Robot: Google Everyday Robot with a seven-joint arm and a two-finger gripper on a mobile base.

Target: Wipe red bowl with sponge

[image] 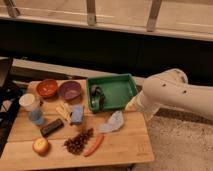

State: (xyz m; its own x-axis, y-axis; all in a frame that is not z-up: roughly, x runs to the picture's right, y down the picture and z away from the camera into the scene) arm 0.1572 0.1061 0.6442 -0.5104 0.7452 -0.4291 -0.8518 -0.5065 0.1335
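Observation:
The red bowl (47,88) stands upright at the table's far left, next to a purple bowl (70,90). The sponge (77,114), a small light-blue block, lies flat on the wood in front of the purple bowl, and nothing touches it. My white arm (170,92) reaches in from the right and ends at the green tray's right edge. The gripper is hidden behind that arm, far from both bowl and sponge, with its jaws standing wide and nothing held.
A green tray (120,80) with a dark item (97,97) sits at the back right. The wooden table (125,145) also holds a white cup (29,101), a blue cup (36,116), a black block (51,127), an apple (41,145), grapes (78,141), a carrot (93,145) and a pale cloth (112,122).

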